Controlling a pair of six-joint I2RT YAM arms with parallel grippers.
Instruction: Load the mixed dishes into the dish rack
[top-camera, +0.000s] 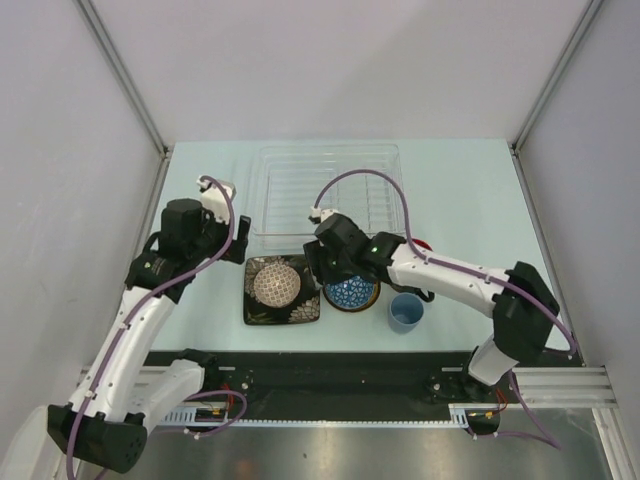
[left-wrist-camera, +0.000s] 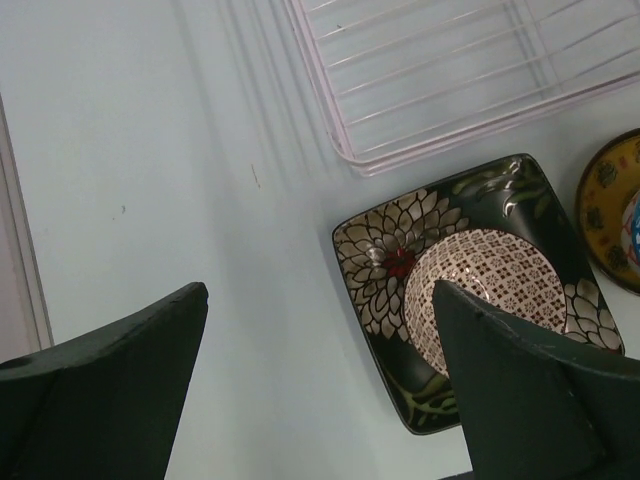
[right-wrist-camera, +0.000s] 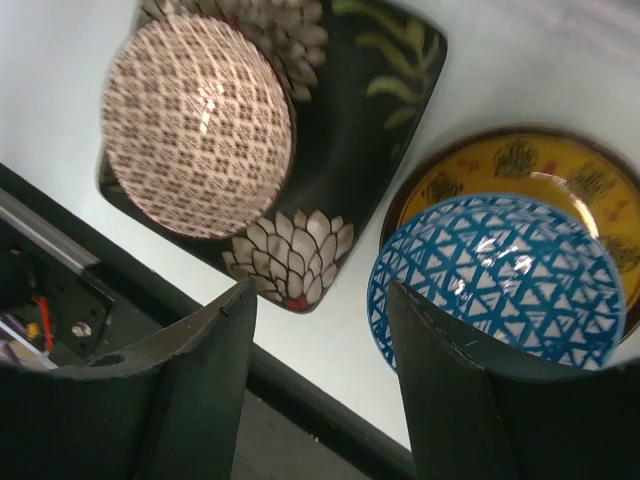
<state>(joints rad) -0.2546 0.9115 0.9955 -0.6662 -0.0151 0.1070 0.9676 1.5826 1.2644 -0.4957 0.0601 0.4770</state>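
The clear dish rack (top-camera: 325, 190) (left-wrist-camera: 450, 70) lies at the back of the table. In front of it, a beige patterned bowl (top-camera: 277, 283) (right-wrist-camera: 195, 125) sits on the black floral plate (top-camera: 305, 312) (left-wrist-camera: 470, 195). Right of that, a blue patterned bowl (top-camera: 351, 292) (right-wrist-camera: 490, 270) rests on the yellow saucer (top-camera: 372, 299) (right-wrist-camera: 520, 165). My left gripper (top-camera: 238, 250) (left-wrist-camera: 320, 300) is wide open over bare table beside the plate's left edge. My right gripper (top-camera: 318, 268) (right-wrist-camera: 322, 292) hovers open between plate and blue bowl, one finger over the bowl's rim.
A small light-blue cup (top-camera: 406, 311) stands right of the saucer. A red-inside mug (top-camera: 423, 245) peeks out from under my right arm. A black rail (top-camera: 350, 365) runs along the table's near edge, and grey walls close in the sides.
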